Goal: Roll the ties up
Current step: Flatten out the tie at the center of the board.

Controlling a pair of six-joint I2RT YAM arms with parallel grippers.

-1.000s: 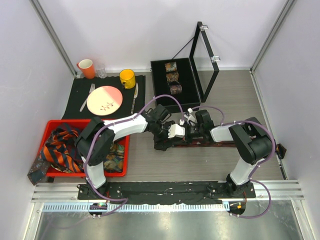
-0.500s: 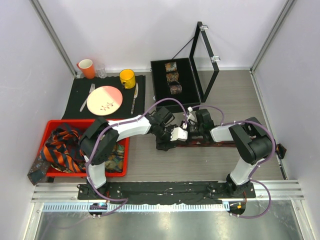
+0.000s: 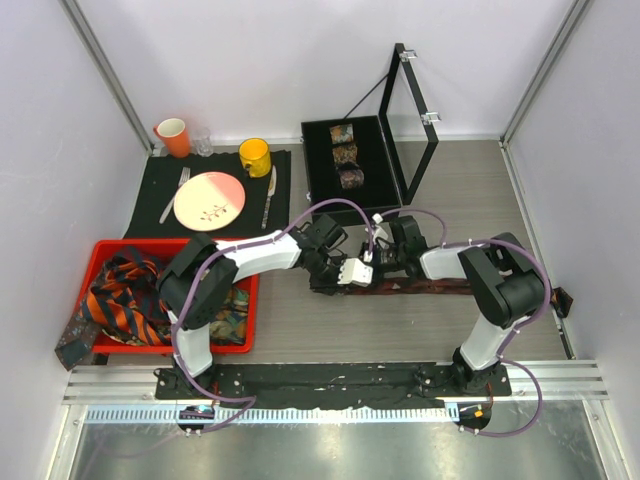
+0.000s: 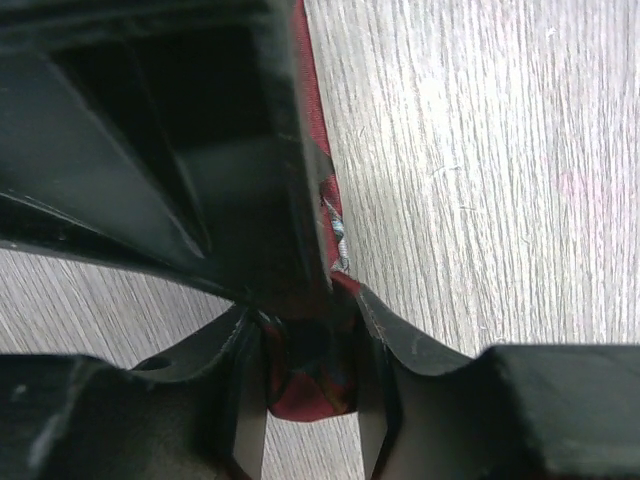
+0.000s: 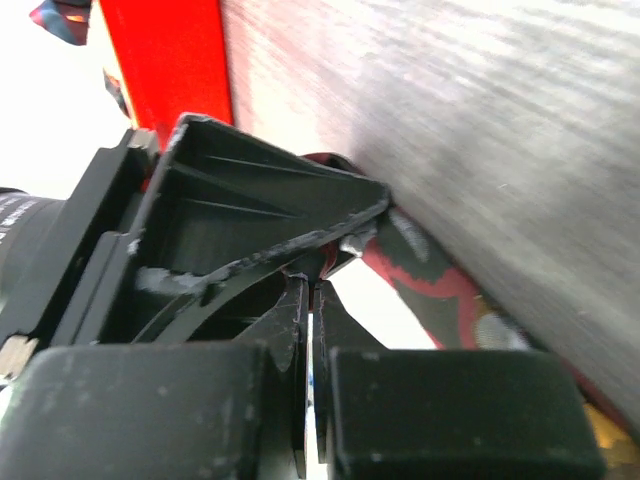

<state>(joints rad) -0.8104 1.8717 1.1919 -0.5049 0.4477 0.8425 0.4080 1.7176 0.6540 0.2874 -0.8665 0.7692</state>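
A dark red patterned tie lies flat across the table's middle. At its left end both grippers meet. My left gripper is part open around a folded bunch of that tie, and the cloth fills the gap between both fingers. My right gripper faces it with its jaws pressed together on a thin red edge of the tie. In the left wrist view the right gripper's black body hides the tie's end. Three rolled ties sit in a black case.
The case's lid stands open at the back. A red bin at the left holds several loose ties, orange-navy striped ones on top. A dark placemat at the back left carries a plate, a yellow mug and an orange cup.
My left gripper has partly closed from wide open onto the tie's folded end and shifted slightly down. The right gripper has stayed shut in place.
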